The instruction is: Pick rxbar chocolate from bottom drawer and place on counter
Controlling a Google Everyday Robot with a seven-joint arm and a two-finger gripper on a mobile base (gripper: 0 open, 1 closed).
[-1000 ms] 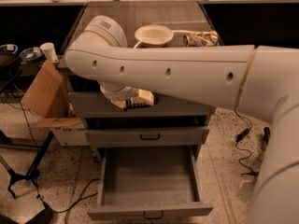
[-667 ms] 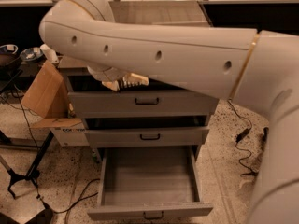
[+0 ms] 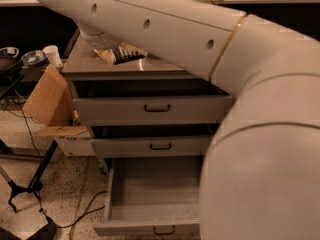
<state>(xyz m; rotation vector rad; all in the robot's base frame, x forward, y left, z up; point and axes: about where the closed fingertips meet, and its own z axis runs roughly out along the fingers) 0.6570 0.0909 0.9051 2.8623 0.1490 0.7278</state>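
My gripper [image 3: 121, 55] is at the end of the big pale arm that crosses the top of the camera view. It sits low over the front left part of the counter [image 3: 82, 60]. A dark ridged part and a tan-gold part show there, and I cannot tell them apart from a held thing. The rxbar chocolate cannot be made out as a separate thing. The bottom drawer [image 3: 150, 191] is pulled far out; the part of its grey floor that shows is bare, and my arm hides its right side.
The top drawer [image 3: 150, 109] and middle drawer [image 3: 150, 145] stand slightly open. A cardboard box [image 3: 47, 101] leans left of the cabinet, with a white cup [image 3: 52, 55] and bowls [image 3: 30, 58] beyond. Stand legs and cables [image 3: 30, 184] lie on the floor at left.
The arm has swung up. The gripper rose from in front of the top drawer to above the counter's front left. The arm now hides the back of the counter.
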